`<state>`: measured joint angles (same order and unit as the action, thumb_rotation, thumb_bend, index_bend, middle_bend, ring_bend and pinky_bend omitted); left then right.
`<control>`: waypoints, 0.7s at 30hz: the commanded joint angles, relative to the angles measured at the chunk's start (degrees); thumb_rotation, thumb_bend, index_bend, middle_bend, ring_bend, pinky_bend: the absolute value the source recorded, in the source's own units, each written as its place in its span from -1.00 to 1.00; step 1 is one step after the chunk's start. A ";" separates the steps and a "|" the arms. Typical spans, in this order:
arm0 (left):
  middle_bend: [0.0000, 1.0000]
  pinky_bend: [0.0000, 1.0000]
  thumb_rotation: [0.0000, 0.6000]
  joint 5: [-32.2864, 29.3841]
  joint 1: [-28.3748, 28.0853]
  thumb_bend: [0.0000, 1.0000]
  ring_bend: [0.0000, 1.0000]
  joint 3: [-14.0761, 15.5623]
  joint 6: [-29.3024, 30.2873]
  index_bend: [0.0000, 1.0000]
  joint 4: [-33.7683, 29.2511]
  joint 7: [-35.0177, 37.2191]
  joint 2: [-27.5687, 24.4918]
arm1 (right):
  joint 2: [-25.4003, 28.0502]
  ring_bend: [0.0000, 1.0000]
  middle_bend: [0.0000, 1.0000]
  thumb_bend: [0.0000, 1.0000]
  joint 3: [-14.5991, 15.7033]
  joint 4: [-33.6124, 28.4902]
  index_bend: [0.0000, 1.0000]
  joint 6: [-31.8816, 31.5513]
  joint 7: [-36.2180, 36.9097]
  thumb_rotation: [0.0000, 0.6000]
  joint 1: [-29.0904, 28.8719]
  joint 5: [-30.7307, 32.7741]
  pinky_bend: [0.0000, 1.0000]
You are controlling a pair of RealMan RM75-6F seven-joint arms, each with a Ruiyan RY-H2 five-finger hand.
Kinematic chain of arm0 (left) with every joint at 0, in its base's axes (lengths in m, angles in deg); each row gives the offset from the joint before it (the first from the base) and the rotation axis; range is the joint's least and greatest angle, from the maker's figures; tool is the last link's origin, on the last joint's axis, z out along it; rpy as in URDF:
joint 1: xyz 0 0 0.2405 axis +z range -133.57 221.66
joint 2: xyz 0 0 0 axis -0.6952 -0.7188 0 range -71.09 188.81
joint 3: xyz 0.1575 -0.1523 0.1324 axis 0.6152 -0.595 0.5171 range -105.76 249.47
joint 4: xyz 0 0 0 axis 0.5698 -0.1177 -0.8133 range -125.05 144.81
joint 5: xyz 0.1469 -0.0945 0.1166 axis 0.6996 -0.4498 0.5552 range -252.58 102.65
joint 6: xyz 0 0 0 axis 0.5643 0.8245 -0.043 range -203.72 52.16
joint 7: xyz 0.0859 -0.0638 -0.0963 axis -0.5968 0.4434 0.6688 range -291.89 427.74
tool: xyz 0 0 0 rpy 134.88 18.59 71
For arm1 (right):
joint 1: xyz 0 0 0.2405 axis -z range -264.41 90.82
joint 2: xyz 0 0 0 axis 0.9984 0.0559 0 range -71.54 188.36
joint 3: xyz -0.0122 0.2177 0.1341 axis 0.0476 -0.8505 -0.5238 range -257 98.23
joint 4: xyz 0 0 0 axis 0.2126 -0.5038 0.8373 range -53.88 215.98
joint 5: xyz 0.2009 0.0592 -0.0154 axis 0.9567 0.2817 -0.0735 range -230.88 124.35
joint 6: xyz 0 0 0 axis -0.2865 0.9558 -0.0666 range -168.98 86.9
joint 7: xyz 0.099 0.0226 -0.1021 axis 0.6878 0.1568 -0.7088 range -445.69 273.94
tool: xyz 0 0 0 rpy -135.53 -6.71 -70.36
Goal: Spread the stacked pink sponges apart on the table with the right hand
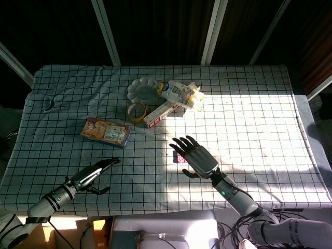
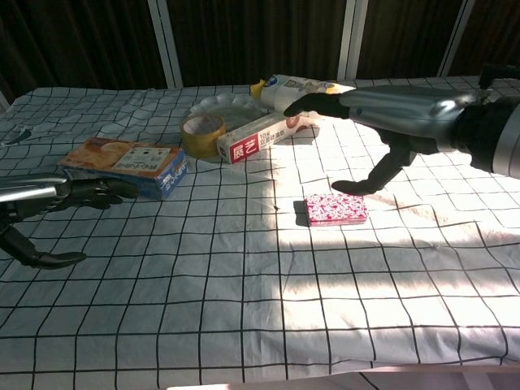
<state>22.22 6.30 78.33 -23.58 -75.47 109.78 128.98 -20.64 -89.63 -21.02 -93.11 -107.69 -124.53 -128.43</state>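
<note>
Pink sponges (image 2: 336,209), flat and rectangular with a white floral speckle on top, lie in one neat stack on the black-and-white checked tablecloth (image 2: 244,309), at the edge where sunlight meets shadow; how many are in the stack cannot be told. From the head view only a small pink corner (image 1: 178,157) shows beneath the fingers. The right hand (image 2: 357,110), dark grey and metallic, hovers above and behind the stack with its fingers spread apart and holding nothing; its thumb (image 2: 370,180) points left, well above the cloth, and it does not touch the sponges.

The left hand (image 1: 96,174) hovers near the table's front left, fingers stretched out and apart, empty, well apart from the sponges.

Farther back on the left lies an orange and blue rectangular snack box (image 2: 123,165). Behind the sponges, toward the middle of the table, sits a roll of yellowish packing tape (image 2: 203,135), touching a long red and white carton (image 2: 264,138). Behind them are a white scalloped dish (image 1: 144,90) and a white and blue plastic pouch with a yellow patch (image 1: 181,95).
</note>
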 commanded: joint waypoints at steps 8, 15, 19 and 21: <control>-1.00 -0.98 1.00 0.15 4.53 -0.25 -1.00 1.29 8.02 -1.00 -3.44 -8.49 -3.63 | 1.04 -1.00 -1.00 -0.45 1.01 -0.36 -1.00 -2.35 -3.15 1.00 0.00 2.51 -1.00; -1.00 -0.98 1.00 -1.37 14.45 -0.25 -1.00 1.26 21.41 -1.00 -1.51 -27.52 -4.24 | 5.98 -1.00 -1.00 -0.45 0.99 -1.51 -1.00 -2.84 -4.47 1.00 0.85 8.31 -1.00; -1.00 -0.98 1.00 0.83 21.58 -0.25 -1.00 2.03 32.11 -1.00 4.50 -34.28 -0.77 | 8.42 -1.00 -1.00 -0.45 0.64 -0.59 -1.00 -0.21 -6.62 1.00 -0.63 16.48 -1.00; -1.00 -0.98 1.00 1.56 24.71 -0.25 -1.00 1.99 36.81 -1.00 8.88 -37.23 1.55 | 8.64 -1.00 -1.00 -0.45 0.73 0.17 -1.00 1.17 -7.85 1.00 -1.74 20.45 -1.00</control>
<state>22.35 24.41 79.91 4.84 -73.32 77.88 127.03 -13.48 -88.82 -21.75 -94.18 -113.52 -124.79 -113.35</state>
